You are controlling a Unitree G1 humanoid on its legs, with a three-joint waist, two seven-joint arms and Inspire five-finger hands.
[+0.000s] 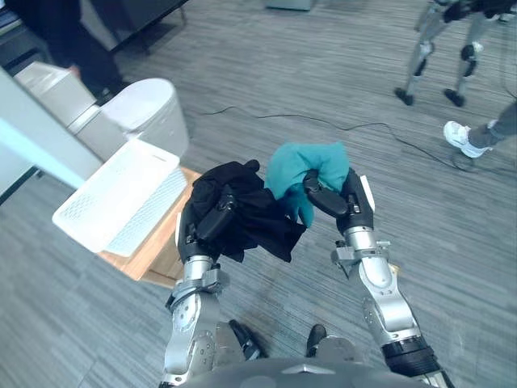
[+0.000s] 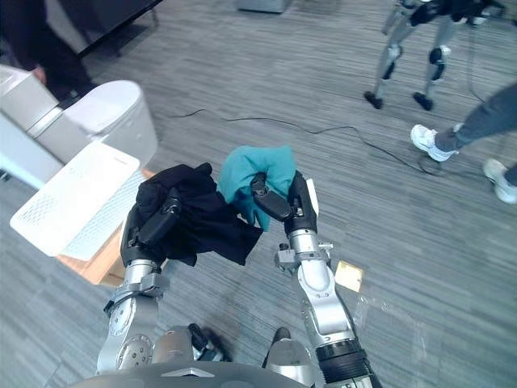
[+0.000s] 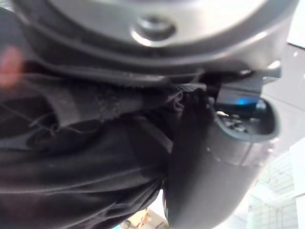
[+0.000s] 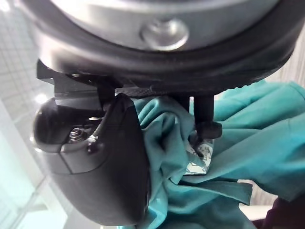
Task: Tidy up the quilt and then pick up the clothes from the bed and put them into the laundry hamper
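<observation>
A black garment (image 1: 257,217) is bunched in my left hand (image 1: 212,220), whose fingers curl round it; the cloth fills the left wrist view as black garment (image 3: 81,157). A teal garment (image 1: 300,171) is clutched in my right hand (image 1: 338,202), its thumb pressed over the folds, seen close as teal garment (image 4: 238,143). Both hands are raised side by side above the floor, the two garments touching. The white laundry hamper (image 1: 121,194) with perforated walls stands to the left, just beyond my left hand.
The hamper rests on a low wooden platform (image 1: 157,255). A white toilet (image 1: 149,113) stands behind it. A person's shoe (image 1: 464,139) and another robot's legs (image 1: 440,56) are at the far right. A dark cable (image 1: 323,123) crosses the grey carpet.
</observation>
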